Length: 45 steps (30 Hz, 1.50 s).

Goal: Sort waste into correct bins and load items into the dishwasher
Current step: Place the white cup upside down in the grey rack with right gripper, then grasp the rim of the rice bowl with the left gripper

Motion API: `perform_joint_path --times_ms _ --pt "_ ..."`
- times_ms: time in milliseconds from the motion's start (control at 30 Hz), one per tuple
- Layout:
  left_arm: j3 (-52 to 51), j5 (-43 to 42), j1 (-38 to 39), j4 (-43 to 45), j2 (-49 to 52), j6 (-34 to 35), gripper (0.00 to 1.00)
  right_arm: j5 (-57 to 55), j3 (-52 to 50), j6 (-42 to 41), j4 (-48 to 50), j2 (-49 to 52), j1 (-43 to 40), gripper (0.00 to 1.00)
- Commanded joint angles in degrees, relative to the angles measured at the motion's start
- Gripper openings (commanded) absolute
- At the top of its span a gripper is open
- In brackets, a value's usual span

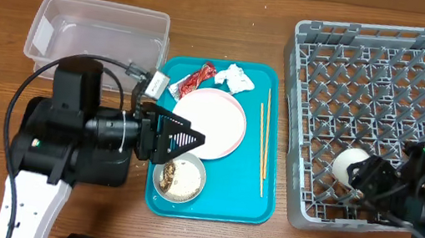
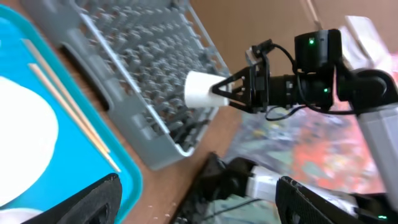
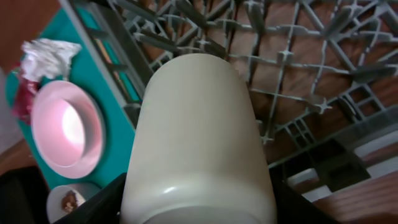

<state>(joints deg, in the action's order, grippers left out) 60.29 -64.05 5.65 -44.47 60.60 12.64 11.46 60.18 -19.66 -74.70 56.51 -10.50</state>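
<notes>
My right gripper is shut on the small white cup, held upside down at a tilt over the front left of the grey dish rack. The cup fills the right wrist view. My left gripper is open and empty above the teal tray, between the pink-white plate and a white bowl holding food scraps. The red wrapper and white tissue lie at the tray's back. The chopsticks lie along its right side. Only one bowl shows.
The clear tub stands at the back left. A black tray is mostly hidden under my left arm. The left wrist view shows the rack, the chopsticks and the right arm holding the cup.
</notes>
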Motion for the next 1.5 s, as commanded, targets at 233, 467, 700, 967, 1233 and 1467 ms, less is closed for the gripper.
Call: perform_joint_path --times_ms 233,467,700,967,1233,1467 --pt "0.3 16.3 0.1 -4.2 -8.3 2.8 0.79 -6.1 -0.1 -1.4 3.3 11.0 8.5 0.54" --pt "0.3 24.1 0.1 -9.5 -11.6 2.8 0.79 -9.9 -0.1 -4.4 2.2 11.1 14.3 0.79" --pt "0.3 28.1 0.2 -12.5 -11.8 2.8 0.77 -9.6 2.5 -4.3 3.6 7.3 15.0 0.82" --pt "0.3 44.0 6.8 -16.1 -11.7 6.0 0.74 11.0 4.4 5.2 13.9 -3.9 17.8 0.83" --pt "0.1 64.8 17.4 -24.1 -6.6 16.3 0.67 17.4 4.3 4.5 17.7 -4.6 24.0 0.86" --pt "-0.9 73.5 25.2 -24.9 9.2 24.9 0.50 17.4 4.3 4.5 17.2 1.0 28.3 0.87"
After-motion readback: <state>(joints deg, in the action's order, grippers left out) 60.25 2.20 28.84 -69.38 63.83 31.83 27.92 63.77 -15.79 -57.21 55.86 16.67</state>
